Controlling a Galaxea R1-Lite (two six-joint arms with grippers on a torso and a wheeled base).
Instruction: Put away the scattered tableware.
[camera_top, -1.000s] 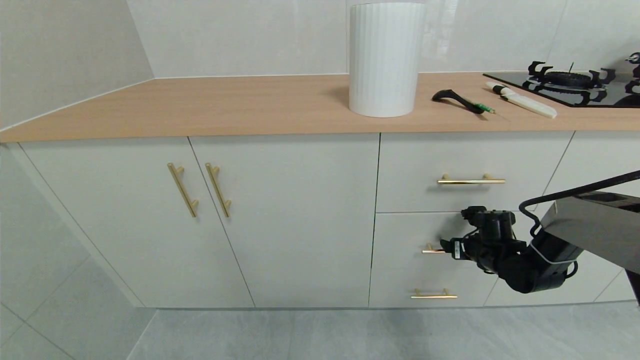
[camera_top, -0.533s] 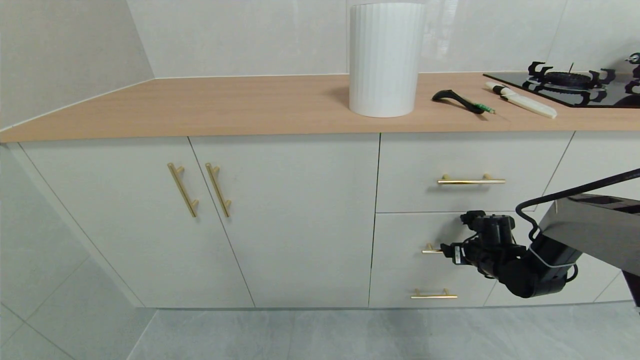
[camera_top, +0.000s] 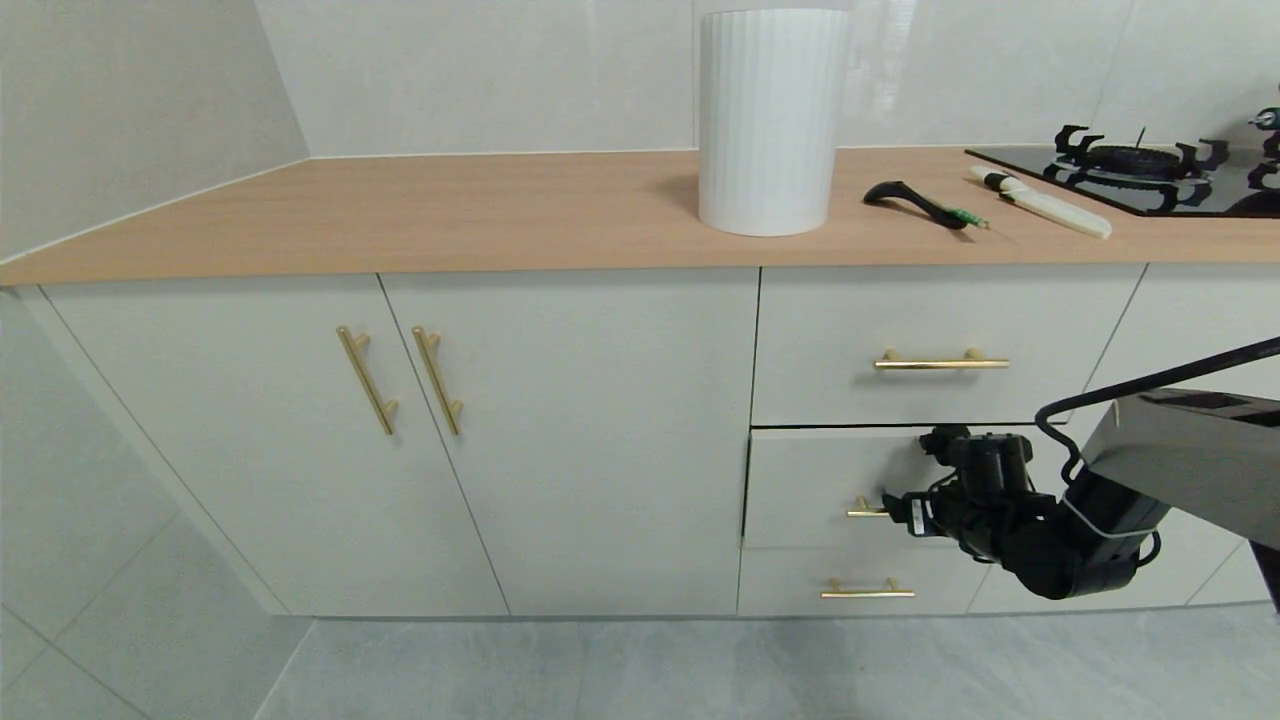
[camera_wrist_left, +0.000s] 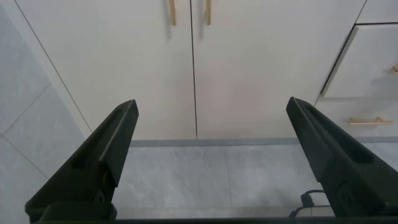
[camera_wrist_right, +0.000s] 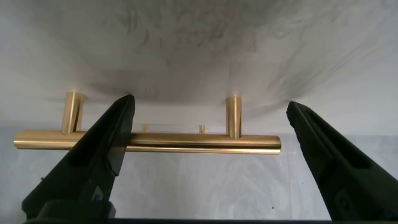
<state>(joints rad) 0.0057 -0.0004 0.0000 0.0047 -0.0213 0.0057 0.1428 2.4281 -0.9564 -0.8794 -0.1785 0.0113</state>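
Note:
On the wooden countertop (camera_top: 450, 210) lie a black-handled utensil (camera_top: 920, 205) and a white knife (camera_top: 1045, 203). Below them the middle drawer (camera_top: 820, 480) stands slightly pulled out, with a dark gap along its top edge. My right gripper (camera_top: 888, 500) is at that drawer's brass handle (camera_top: 865, 512). In the right wrist view the handle (camera_wrist_right: 186, 142) runs across in front of the right gripper (camera_wrist_right: 208, 155), whose fingers stand wide apart. My left gripper (camera_wrist_left: 211, 155) hangs open over the floor in front of the cabinet doors.
A tall white ribbed container (camera_top: 768, 120) stands on the counter left of the utensils. A gas hob (camera_top: 1140, 165) sits at the counter's right end. Top drawer (camera_top: 940, 340) and bottom drawer (camera_top: 868, 590) are closed, as are the double doors (camera_top: 400, 440).
The middle drawer has come out a little from the cabinet face, and my right gripper has moved back with its handle. The utensils have not moved.

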